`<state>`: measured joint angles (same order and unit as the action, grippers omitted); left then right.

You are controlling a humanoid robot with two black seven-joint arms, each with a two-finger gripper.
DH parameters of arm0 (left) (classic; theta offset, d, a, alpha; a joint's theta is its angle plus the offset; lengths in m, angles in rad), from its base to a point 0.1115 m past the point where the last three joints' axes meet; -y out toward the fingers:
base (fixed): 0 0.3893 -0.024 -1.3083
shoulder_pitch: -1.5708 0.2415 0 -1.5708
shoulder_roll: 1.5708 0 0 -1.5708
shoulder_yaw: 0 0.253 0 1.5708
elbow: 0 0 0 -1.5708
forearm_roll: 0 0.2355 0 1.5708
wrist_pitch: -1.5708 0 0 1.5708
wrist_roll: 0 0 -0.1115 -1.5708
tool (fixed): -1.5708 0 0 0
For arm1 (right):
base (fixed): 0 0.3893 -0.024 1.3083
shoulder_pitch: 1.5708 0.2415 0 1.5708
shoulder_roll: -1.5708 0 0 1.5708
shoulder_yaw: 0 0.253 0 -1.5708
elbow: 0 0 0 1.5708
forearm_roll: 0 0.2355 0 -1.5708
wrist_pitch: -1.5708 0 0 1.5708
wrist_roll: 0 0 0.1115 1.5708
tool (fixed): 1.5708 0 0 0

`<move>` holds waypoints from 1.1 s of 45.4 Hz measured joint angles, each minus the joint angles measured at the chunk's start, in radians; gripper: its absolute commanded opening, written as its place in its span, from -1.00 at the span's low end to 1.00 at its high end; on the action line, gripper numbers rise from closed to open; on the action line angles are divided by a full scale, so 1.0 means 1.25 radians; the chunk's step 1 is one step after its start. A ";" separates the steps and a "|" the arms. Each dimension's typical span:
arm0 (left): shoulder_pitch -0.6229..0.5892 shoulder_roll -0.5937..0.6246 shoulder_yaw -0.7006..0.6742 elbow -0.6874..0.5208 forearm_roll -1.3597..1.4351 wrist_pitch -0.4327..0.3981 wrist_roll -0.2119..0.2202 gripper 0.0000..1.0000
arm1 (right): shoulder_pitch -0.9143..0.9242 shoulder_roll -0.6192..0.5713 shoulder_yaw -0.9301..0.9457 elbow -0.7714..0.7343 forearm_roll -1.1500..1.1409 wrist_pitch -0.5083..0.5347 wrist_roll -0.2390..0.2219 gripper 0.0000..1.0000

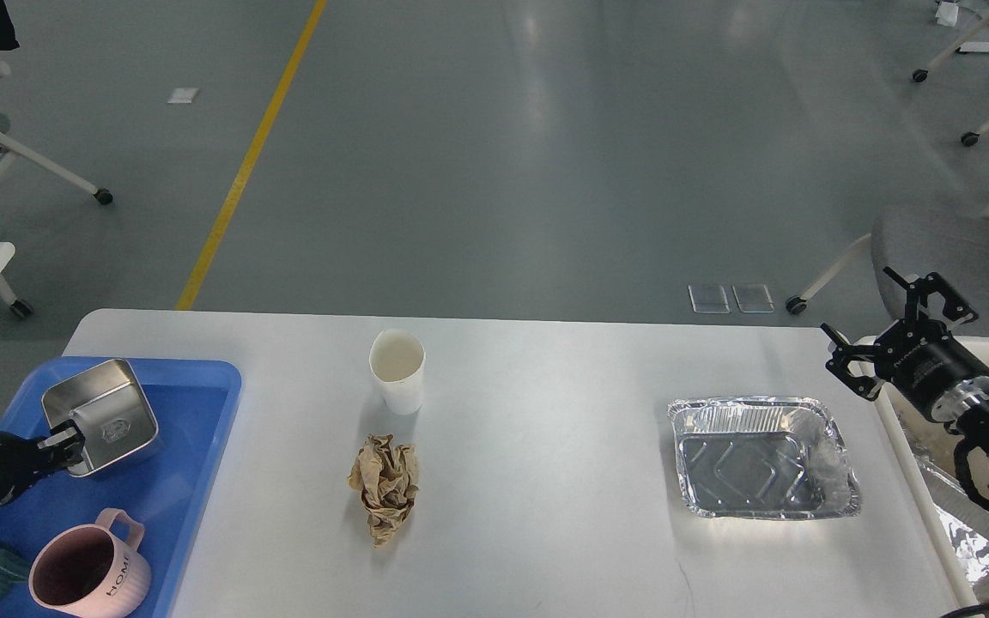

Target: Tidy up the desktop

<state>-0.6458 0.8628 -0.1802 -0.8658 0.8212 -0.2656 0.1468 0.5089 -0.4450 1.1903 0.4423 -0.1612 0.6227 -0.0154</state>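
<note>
On the desktop (546, 446), which fills the lower half of the head view, a white paper cup (397, 371) stands just behind a crumpled brown paper (385, 487), with a foil tray (761, 457) well apart to the right. At left, the left gripper (68, 445) grasps a steel box (101, 415) over the blue tray (177, 463) beside a pink mug (87, 577). The right gripper (898, 330) hangs spread and empty over the cream bin (898, 429).

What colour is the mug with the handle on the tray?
The mug is pale pink with dark lettering, seen best in the head view.
</note>
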 measured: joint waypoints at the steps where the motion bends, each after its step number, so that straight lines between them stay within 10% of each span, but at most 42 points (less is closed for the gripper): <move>1: 0.000 -0.004 0.000 0.005 0.000 0.000 0.000 -0.84 | -0.001 -0.001 0.000 0.000 0.000 0.000 0.000 1.00; 30: -0.010 -0.009 -0.012 0.003 0.003 -0.009 -0.020 0.10 | -0.005 -0.004 0.000 0.003 0.000 0.000 0.000 1.00; 40: -0.044 0.080 -0.045 -0.160 0.007 -0.019 -0.120 0.78 | -0.006 -0.004 0.000 0.003 0.000 0.000 0.000 1.00; 50: -0.107 0.126 -0.160 -0.339 0.001 -0.023 -0.130 0.91 | -0.007 -0.002 0.000 0.002 0.000 0.001 0.000 1.00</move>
<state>-0.7801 1.0206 -0.3798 -1.2900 0.8228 -0.2947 -0.0155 0.5005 -0.4480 1.1904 0.4452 -0.1616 0.6234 -0.0154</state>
